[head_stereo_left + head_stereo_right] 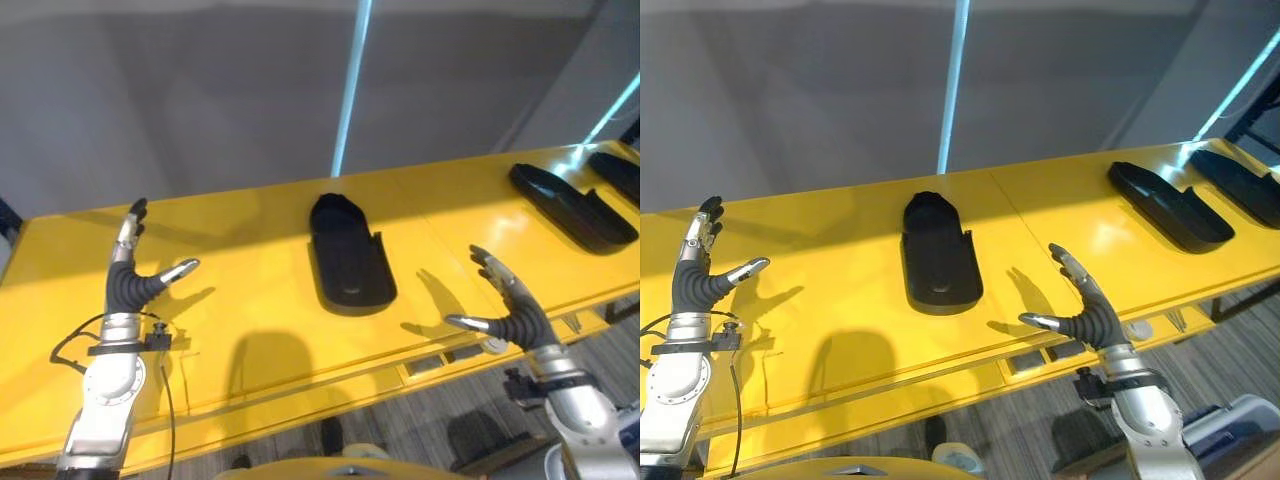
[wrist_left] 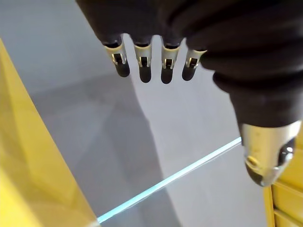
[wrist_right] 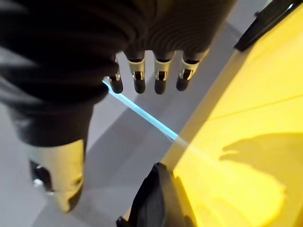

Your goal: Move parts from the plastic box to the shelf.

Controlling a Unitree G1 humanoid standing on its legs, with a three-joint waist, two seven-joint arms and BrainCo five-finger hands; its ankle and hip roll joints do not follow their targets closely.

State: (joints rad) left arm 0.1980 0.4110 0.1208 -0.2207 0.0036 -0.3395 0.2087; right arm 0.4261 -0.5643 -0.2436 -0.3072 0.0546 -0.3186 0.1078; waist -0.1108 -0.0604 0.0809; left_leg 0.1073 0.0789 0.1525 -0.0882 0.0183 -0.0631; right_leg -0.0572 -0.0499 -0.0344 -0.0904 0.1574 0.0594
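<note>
Yellow shelf [image 1: 250, 330] runs across the scene from side to side, its glossy top catching light; nearest the viewer, the robot's two hands hover above its front part, one at each side. Left hand [image 1: 128, 285] is raised with straight fingers [image 2: 142, 66] pointing up and away and its thumb held out to the side; right hand [image 1: 1085, 318] has its fingers [image 3: 158, 78] likewise straight and spread, thumb apart; neither hand holds anything.

Between the hands and a little farther back lies a black part [image 1: 347, 256], a long moulded shell with a rounded far end, resting flat on the shelf; it sits well apart from the left hand and nearer the right, though clear of those fingers too, with bare yellow between them. Judging by this, the part looks set down and released, and the spread fingers suit hands that have let go.

Farther along to the right lies a second black part [image 1: 1168, 204], laid at a slant, and beyond it a third black part [image 1: 1240, 184] at the far right edge; the three are spaced along the shelf, which seems a tidy way to keep each one free to pick.

Behind the shelf rises a grey wall [image 1: 200, 90] with a thin pale-blue light strip [image 1: 350, 90] running up it.
</note>
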